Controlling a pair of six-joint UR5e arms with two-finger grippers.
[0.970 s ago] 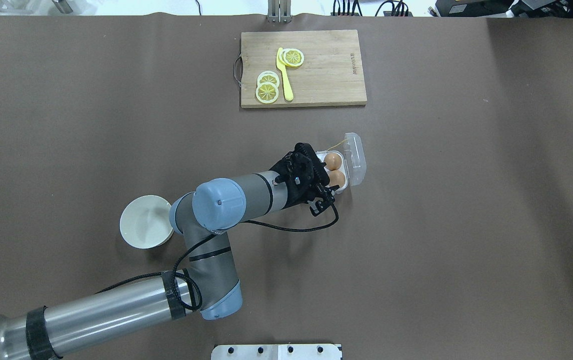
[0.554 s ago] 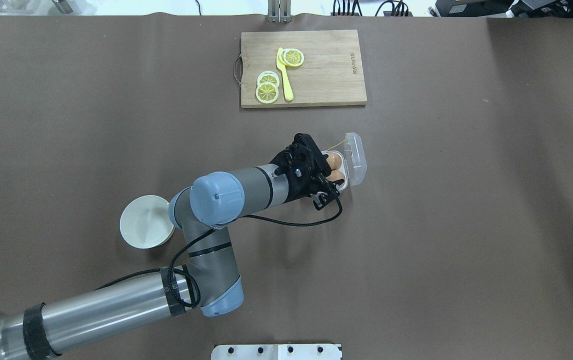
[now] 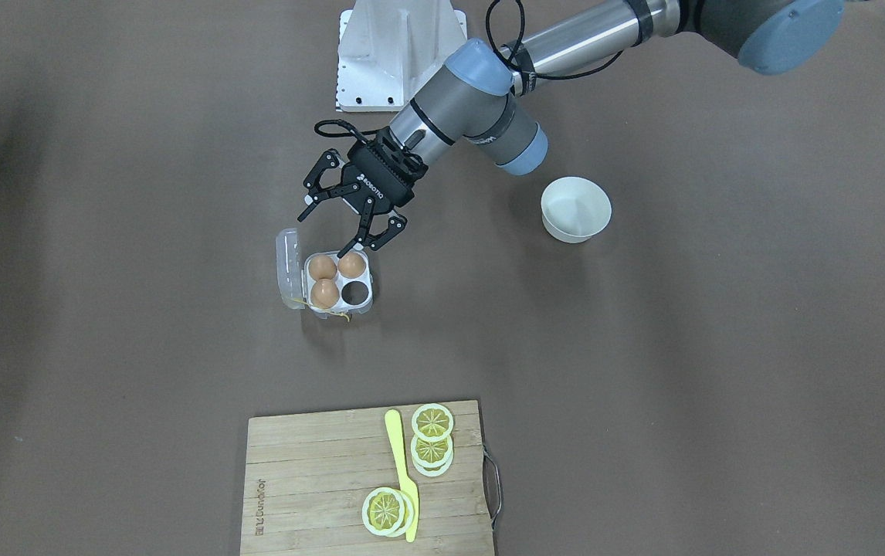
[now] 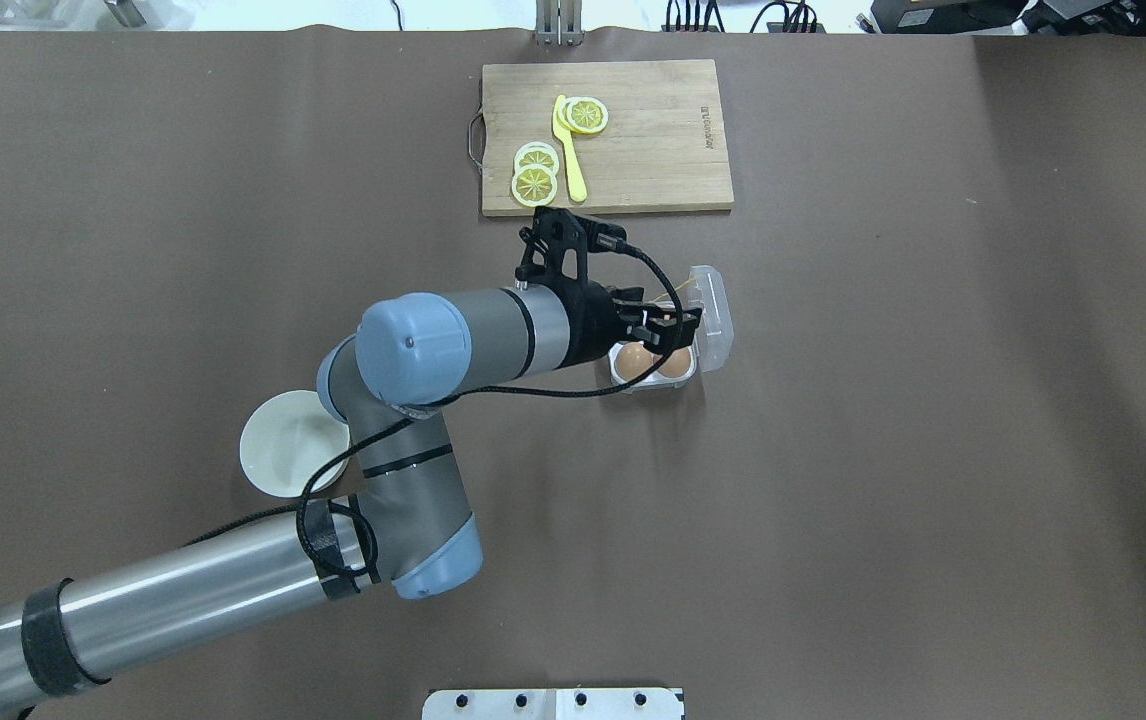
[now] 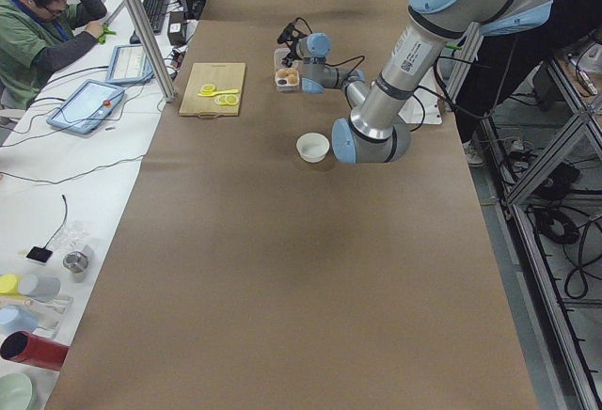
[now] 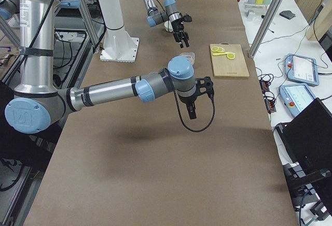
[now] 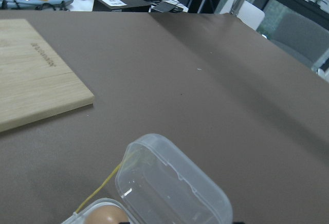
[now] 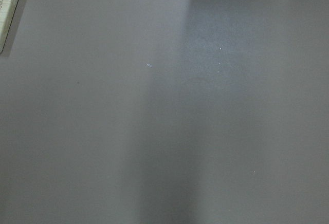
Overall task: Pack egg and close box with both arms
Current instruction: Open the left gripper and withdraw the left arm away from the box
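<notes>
Three eggs point(image 3: 324, 293) seated, I hang my left gripper point(image 3: 332, 230) open-fingered over the box point(image 3: 355, 293), ready for its lid point(image 3: 286, 269); right gripper point(image 6: 191, 113) fingers, I cannot tell.

A plain matte brown is being shown across the tabletop point(image 4: 933, 450). Light-brown eggs point(image 3: 323, 267) are being seen in the clear, colourless box point(image 3: 285, 262), whose loop point(image 3: 344, 316) is being shown in yellow. The left claw point(image 3: 323, 235) is being shown in black, and the left arm point(image 3: 458, 96) in silver-grey with pale-blue caps. The bowl point(image 3: 566, 232) is being shown in white, the board point(image 3: 311, 463) in pale wood with fine grain lines, and the lemon slices point(image 3: 432, 422) in yellow with white rims.
</notes>
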